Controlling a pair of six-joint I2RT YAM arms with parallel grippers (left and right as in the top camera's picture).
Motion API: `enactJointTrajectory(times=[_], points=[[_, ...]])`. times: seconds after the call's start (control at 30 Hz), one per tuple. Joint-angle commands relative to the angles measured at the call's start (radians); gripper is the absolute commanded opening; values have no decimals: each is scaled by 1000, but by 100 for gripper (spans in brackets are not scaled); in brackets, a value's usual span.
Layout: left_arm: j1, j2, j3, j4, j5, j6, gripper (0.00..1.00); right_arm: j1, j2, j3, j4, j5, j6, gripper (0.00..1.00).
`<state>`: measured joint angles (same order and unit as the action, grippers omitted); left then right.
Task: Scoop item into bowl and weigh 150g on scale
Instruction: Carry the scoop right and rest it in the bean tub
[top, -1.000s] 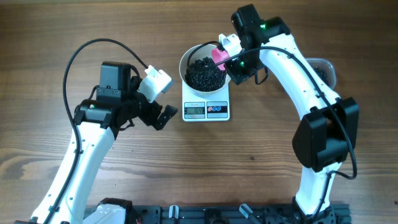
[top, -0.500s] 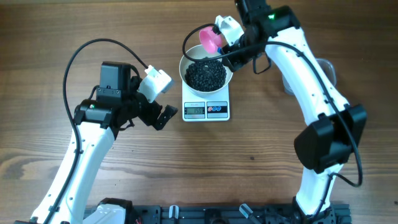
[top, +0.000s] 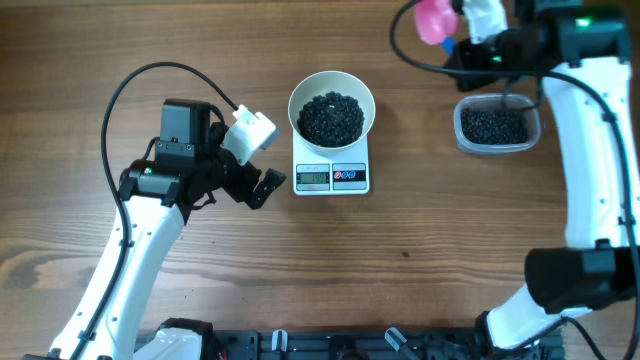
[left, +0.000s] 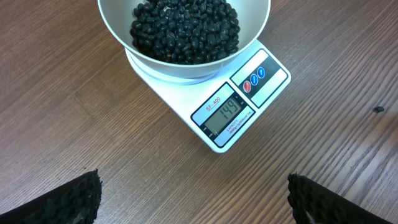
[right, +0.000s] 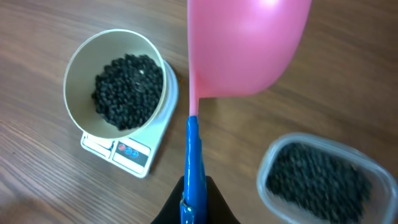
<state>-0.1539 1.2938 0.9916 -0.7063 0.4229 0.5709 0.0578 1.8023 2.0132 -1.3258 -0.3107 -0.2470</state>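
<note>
The white bowl (top: 296, 103) stands on the scale (top: 332, 178) and holds a heap of the black bean item (top: 331, 118). In the left wrist view the bowl (left: 113, 22) with the item (left: 185, 28) sits on the scale (left: 236, 115), whose display reads 149. My left gripper (top: 250, 176) hangs open left of the scale, nothing between its fingers (left: 81, 196). At the far right my right gripper (top: 465, 47) is shut on the blue handle (right: 193, 165) of a pink scoop (right: 245, 43), held above the table behind the container.
A clear plastic container (top: 495, 125) with more black beans sits right of the scale, below the scoop (top: 435, 18); the right wrist view shows it too (right: 323, 180). One stray bean (top: 405, 253) lies on the wooden table in front of the scale.
My right arm has lifted the scoop out of the bowl and swung it right and back, to beyond the clear container. The left arm has not moved.
</note>
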Motion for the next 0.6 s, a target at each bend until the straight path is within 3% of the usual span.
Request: enactJointTrajectory(times=[0.0, 0.2, 0.3, 0.57], points=[[5, -3, -6, 3, 5, -3, 100, -42, -39, 23, -45, -9, 16, 4], [5, -3, -6, 3, 5, -3, 100, -85, -39, 23, -135, 14, 16, 4], [5, -3, -6, 3, 6, -3, 100, -103, -39, 13, -191, 104, 98, 4], [5, -3, -6, 3, 6, -3, 100, -228, -39, -107, -196, -70, 123, 4]])
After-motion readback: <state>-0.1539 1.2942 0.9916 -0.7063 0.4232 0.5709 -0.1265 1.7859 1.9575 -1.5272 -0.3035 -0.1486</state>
